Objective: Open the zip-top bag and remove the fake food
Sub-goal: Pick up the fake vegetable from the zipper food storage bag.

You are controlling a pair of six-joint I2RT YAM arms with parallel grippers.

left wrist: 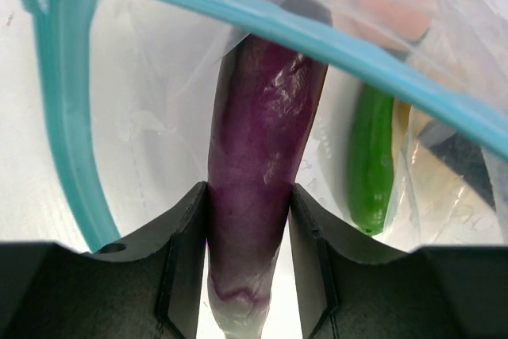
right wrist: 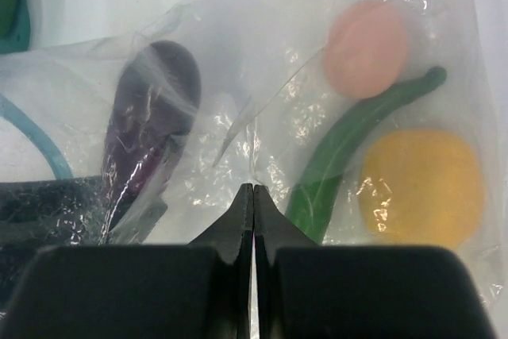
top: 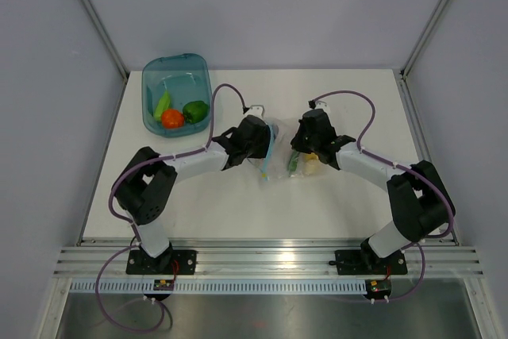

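The left pincer [left wrist: 248,220] is closed on the purple eggplant [left wrist: 262,132], one finger pressed to each side of it. The eggplant runs straight ahead from the pincer, passing under the teal zip strip [left wrist: 71,117] and into the clear bag [right wrist: 238,61]. The strip curves around on the pincer's left and crosses above it. To the pincer's right, inside the bag, lies a dark green pod [left wrist: 371,164].

The right pincer [right wrist: 253,196] is closed, its tips meeting on a crease of the bag's film. Ahead of it and to the right are a yellow lemon [right wrist: 421,188] and a pale pink round piece [right wrist: 365,49], with the pod slanting between them. The eggplant sits ahead and to its left.

From above, the bag lies on the white surface [top: 238,212] between the two pincers. Well to the left of the left pincer stands a teal tub [top: 198,65] holding a tomato [top: 172,118], a green pepper [top: 195,110] and a light green pod [top: 163,103].
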